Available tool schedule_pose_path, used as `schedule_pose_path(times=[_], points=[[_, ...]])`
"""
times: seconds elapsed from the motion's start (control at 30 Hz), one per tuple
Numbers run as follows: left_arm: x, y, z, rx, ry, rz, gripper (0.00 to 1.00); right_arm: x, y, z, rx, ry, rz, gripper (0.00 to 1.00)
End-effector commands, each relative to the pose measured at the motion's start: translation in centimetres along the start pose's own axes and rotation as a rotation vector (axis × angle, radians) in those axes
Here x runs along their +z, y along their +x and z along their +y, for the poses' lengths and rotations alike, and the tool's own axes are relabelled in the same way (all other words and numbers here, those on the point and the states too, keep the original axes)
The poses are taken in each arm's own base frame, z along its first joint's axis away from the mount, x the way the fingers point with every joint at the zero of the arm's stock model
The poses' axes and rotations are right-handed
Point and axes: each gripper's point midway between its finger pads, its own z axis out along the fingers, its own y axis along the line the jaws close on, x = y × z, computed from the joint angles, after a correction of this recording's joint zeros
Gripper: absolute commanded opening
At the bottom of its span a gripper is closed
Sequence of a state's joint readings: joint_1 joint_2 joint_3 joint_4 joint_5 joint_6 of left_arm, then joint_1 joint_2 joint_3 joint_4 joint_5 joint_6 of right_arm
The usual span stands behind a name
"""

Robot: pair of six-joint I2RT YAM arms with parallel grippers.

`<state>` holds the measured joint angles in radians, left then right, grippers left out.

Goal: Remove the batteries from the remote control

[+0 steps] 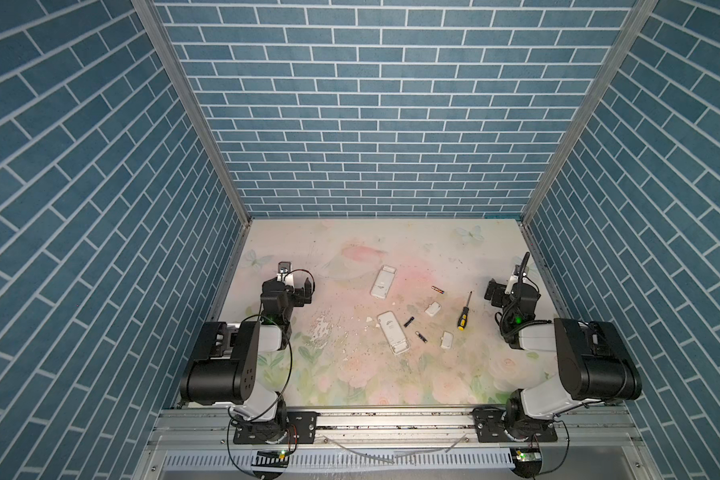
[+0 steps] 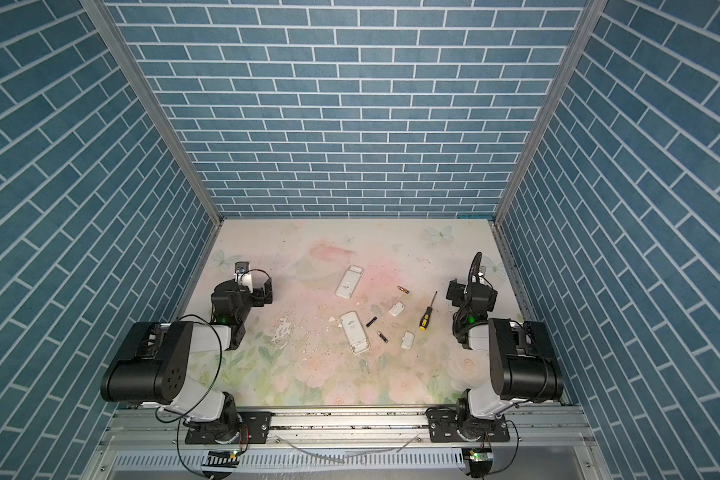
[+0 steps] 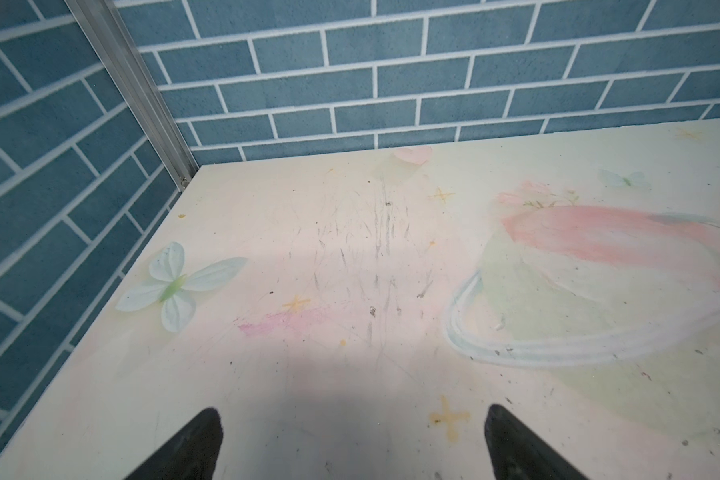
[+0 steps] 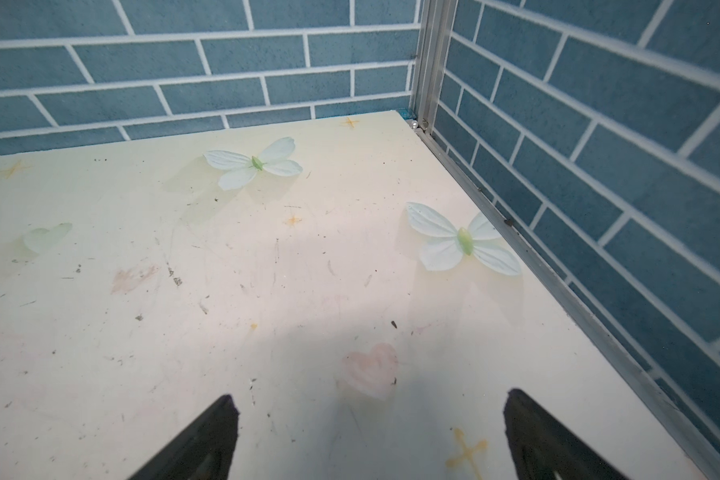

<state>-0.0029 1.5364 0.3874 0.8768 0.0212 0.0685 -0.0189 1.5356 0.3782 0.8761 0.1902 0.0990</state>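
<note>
To my judgement the unloading is near its end: both arms stand at the sides of the table (image 1: 350, 382) and hold nothing. In the left wrist view the left gripper (image 3: 352, 411) is spread wide over bare table. In the right wrist view the right gripper (image 4: 371, 395) is wide and empty as well.

In a top view, going from near to far, a small white cover (image 1: 447, 339) lies right of centre, with a black battery (image 1: 421, 336) just left of it. Then comes the near remote (image 1: 393, 332), back side up. Its battery bay at the lower end is uncovered and looks empty, but it is too small to be sure. A second black battery (image 1: 409, 321) lies just beside this remote. The screwdriver (image 1: 464, 311) is further right, with another cover (image 1: 432, 308) between them. Higher in the frame are the copper battery (image 1: 437, 289) and the far remote (image 1: 383, 281), apart from each other. The bay of this remote, at its upper end, is uncovered too.

So three batteries lie loose on the table. The next move calls for a check of both bays; if a cell is inside, a gripper must come to the centre and close narrowly on so thin a thing
</note>
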Motion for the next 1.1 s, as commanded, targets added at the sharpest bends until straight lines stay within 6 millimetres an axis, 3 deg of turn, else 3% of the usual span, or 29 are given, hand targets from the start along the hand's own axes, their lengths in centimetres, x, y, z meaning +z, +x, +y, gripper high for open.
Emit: schedule_pose_path(times=[0.0,0.3,0.43,0.5,0.6,0.83,0.9,1.0,1.07], points=[[-0.1,0.1,-0.3,0.013,0.014,0.009,1.00,0.1,-0.2,0.7,-0.030,-0.040,-0.009,0.99],[-0.1,0.1,-0.3,0.013,0.013,0.009,0.99,-0.2,-0.3,0.9,-0.034,-0.056,-0.028,0.99],[-0.1,0.1,-0.3,0.013,0.013,0.009,1.00,-3.9,-0.3,-0.8,0.037,-0.022,-0.216,0.99],[-0.1,0.1,-0.3,0.013,0.014,0.009,1.00,-2.7,-0.3,0.1,0.008,-0.058,-0.162,0.99],[-0.1,0.1,-0.3,0.013,0.014,0.009,1.00,0.1,-0.1,-0.1,0.000,-0.014,-0.009,0.99],[-0.1,0.1,-0.3,0.012,0.014,0.008,1.00,0.0,-0.2,0.4,-0.020,-0.035,-0.016,0.99],[-0.1,0.1,-0.3,0.013,0.013,0.008,1.00,-0.7,-0.4,0.2,-0.012,-0.036,-0.062,0.99],[-0.1,0.0,-0.3,0.012,0.013,0.007,1.00,-3.6,-0.5,-1.2,0.053,-0.003,-0.214,0.99],[-0.1,0.1,-0.3,0.013,0.014,0.008,1.00,-3.3,-0.3,-1.3,0.052,-0.005,-0.190,0.99]])
